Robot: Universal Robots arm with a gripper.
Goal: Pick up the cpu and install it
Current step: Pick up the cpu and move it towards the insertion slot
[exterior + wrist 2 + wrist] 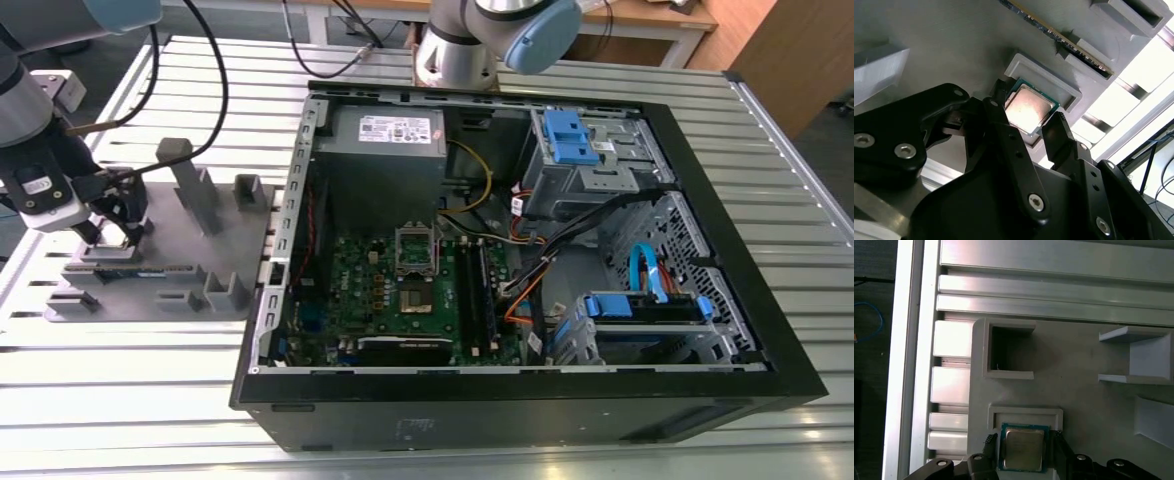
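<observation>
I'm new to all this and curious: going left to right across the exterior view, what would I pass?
Flat grey plastic holder tray → green circuit board → blue plastic drive bracket → black computer case's right wall.

The cpu (1024, 449) has a dully shining metal lid and a green rim. The gripper (1028, 112) is matt black with bright metal screws. The grey tray (1079, 380) looks like matt plastic. The bench (134, 400) is ribbed, glossy metal.
</observation>
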